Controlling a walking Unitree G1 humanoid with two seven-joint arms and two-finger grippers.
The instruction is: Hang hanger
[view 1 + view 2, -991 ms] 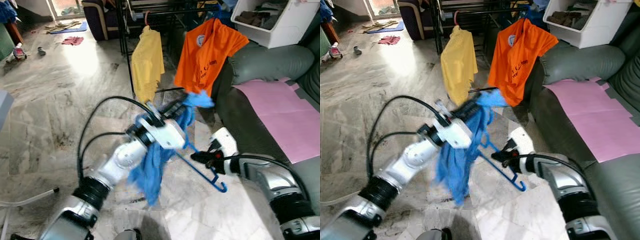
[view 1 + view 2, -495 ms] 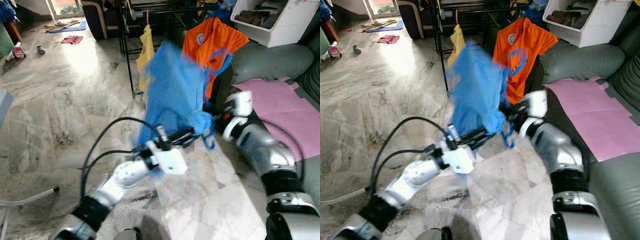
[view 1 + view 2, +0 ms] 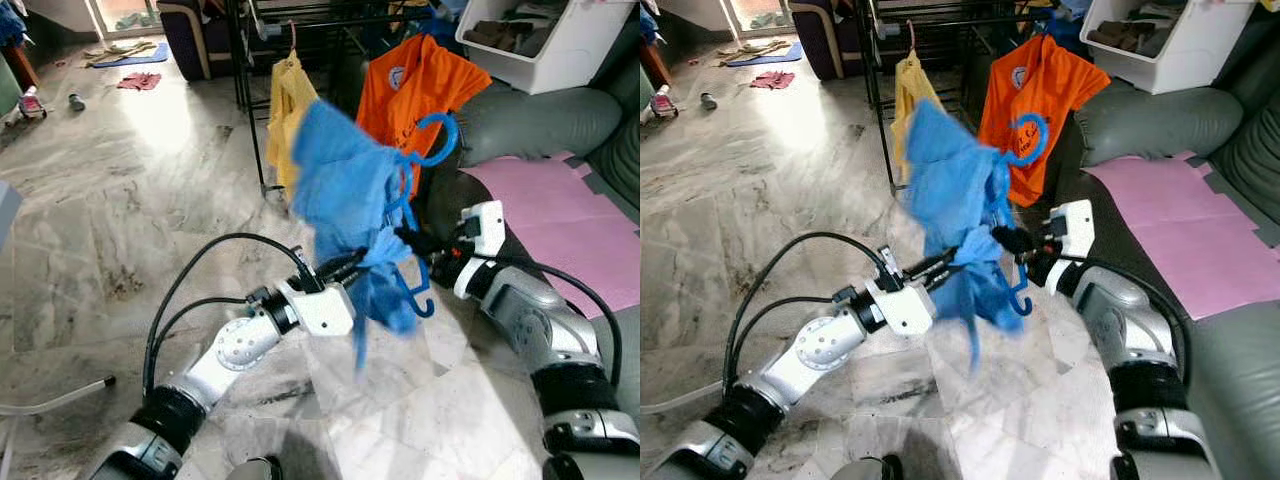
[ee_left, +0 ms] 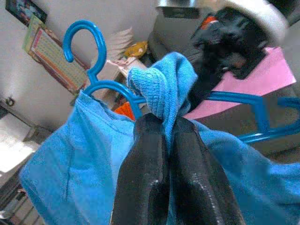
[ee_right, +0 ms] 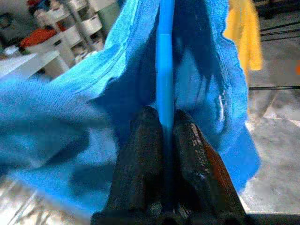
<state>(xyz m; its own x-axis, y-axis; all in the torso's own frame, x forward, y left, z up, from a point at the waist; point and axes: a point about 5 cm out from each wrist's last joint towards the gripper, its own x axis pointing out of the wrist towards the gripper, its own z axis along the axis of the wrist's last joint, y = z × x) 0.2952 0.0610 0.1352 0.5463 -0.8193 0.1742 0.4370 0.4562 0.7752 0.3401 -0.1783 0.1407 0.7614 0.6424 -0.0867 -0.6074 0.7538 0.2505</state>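
Hanger [image 3: 420, 190], blue plastic with a blue shirt [image 3: 345, 190] draped over it, is held up in the air between the two arms, above the marble floor [image 3: 120, 200] and in front of the black clothes rack [image 3: 300, 40]. Its hook [image 3: 437, 138] curls upward beside the orange shirt [image 3: 420, 90] that hangs on the rack, but it is not on the rail.

The right gripper [image 5: 161, 136] is clenched on the hanger: in the right wrist view its two black fingers [image 5: 136, 164] press against either side of a thin blue bar, with blue cloth spread behind. From the head camera that gripper [image 3: 415, 243] sits just to the right of the bunched cloth, its arm reaching in from the grey sofa [image 3: 540, 120] side.

The left gripper [image 4: 166, 124] is closed on a fold of the blue shirt; in the left wrist view the fingers [image 4: 145, 173] pinch a tuft of fabric between their tips, and the hanger's hook and shoulder bar stand just behind it. In the head view the left gripper [image 3: 345, 268] lies under the hanging cloth, touching it, close to the right gripper.

A yellow shirt [image 3: 285, 100] hangs on the rack to the left of the orange one. A pink sheet [image 3: 560, 200] lies on the sofa seat, and a white bin [image 3: 540, 40] stands above the sofa
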